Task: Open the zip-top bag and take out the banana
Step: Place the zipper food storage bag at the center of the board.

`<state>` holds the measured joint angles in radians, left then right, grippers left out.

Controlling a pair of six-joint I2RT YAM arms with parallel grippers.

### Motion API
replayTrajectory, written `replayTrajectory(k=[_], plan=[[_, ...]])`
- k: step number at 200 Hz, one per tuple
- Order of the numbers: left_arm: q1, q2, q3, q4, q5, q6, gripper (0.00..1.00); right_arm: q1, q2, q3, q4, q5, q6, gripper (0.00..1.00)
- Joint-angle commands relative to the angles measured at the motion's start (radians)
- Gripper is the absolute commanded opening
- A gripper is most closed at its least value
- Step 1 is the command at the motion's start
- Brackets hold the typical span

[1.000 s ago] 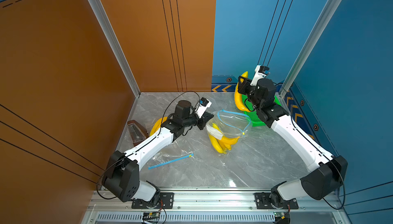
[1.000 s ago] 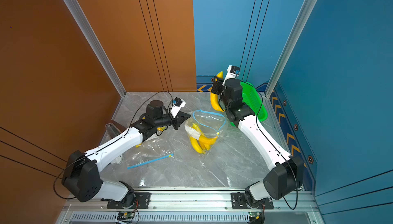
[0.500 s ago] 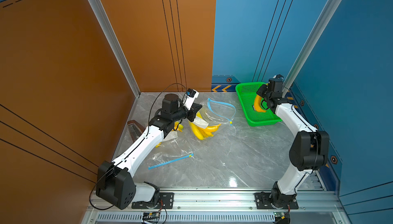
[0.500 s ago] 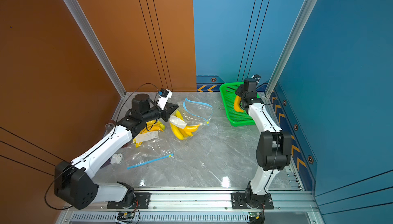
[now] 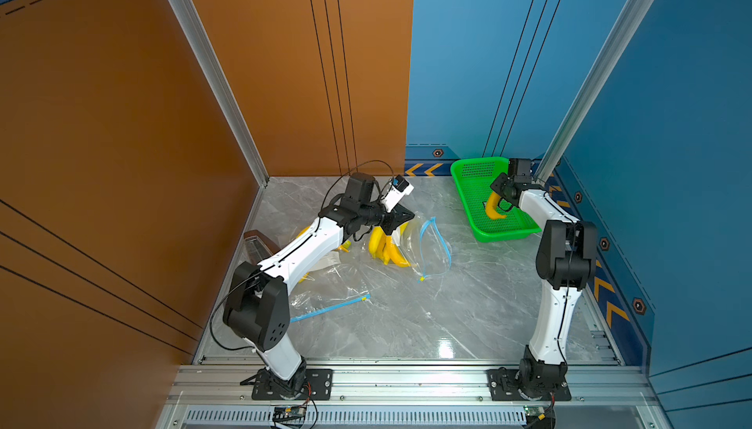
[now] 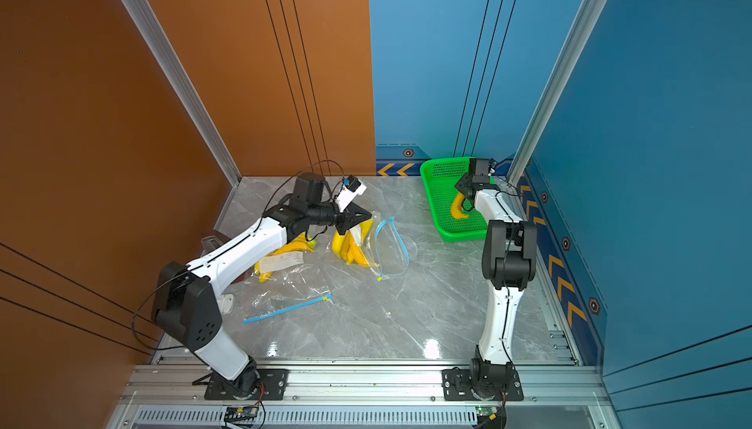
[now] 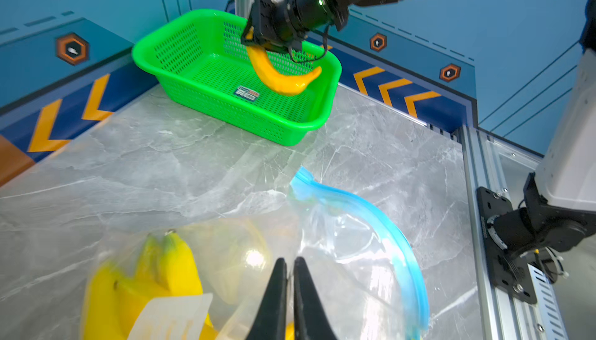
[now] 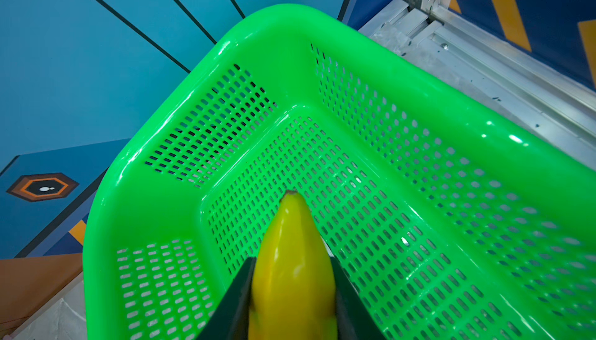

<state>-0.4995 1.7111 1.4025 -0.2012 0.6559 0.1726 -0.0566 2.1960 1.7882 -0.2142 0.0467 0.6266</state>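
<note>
Your right arm (image 5: 553,317) reaches forward; the right end effector (image 8: 292,261) clamps the banana (image 8: 290,225), green basket (image 8: 225,41) below it. Your left end effector (image 7: 290,262) is nearly closed, the zip-top bag (image 7: 354,241) just below it.

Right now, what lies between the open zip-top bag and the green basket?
Nothing: only bare marble table separates bag and basket, in both top views.

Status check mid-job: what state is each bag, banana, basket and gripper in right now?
Open bag: zip open, bananas inside.
Flat bag: zip closed, bananas inside.
Held banana: clamped, hanging into the basket.
Green basket: upright, nothing else inside.
Right gripper: shut on held banana.
Left gripper: shut, at open bag's film.
</note>
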Motion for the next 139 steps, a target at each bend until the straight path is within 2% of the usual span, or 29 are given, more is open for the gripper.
replayTrajectory(k=[1, 23, 39, 58, 80, 92, 104, 127, 139], plan=[[-0.061, 0.073, 0.054, -0.085, 0.002, 0.045, 0.1, -0.005, 0.056, 0.056, -0.076, -0.039, 0.033, 0.37], [-0.112, 0.133, 0.081, -0.084, -0.056, 0.04, 0.13, -0.005, 0.094, 0.098, -0.11, -0.062, 0.044, 0.4], [-0.141, 0.151, 0.093, -0.083, -0.09, 0.042, 0.14, -0.005, 0.095, 0.1, -0.123, -0.056, 0.05, 0.48], [-0.162, 0.159, 0.102, -0.084, -0.131, 0.045, 0.17, -0.006, 0.083, 0.091, -0.13, -0.063, 0.056, 0.54], [-0.164, 0.133, 0.092, -0.083, -0.226, 0.014, 0.3, -0.002, 0.036, 0.055, -0.13, -0.053, 0.059, 0.61], [-0.152, 0.099, 0.072, -0.085, -0.305, -0.022, 0.47, 0.005, -0.013, 0.019, -0.132, -0.036, 0.052, 0.64], [-0.133, 0.053, 0.041, -0.083, -0.392, -0.064, 0.58, 0.016, -0.075, -0.042, -0.131, -0.015, 0.044, 0.67], [-0.071, -0.035, -0.027, -0.083, -0.515, -0.17, 0.69, 0.046, -0.25, -0.186, -0.108, 0.031, 0.039, 0.69], [-0.018, -0.07, -0.069, -0.082, -0.561, -0.243, 0.71, 0.063, -0.357, -0.298, -0.06, 0.029, 0.056, 0.69]])
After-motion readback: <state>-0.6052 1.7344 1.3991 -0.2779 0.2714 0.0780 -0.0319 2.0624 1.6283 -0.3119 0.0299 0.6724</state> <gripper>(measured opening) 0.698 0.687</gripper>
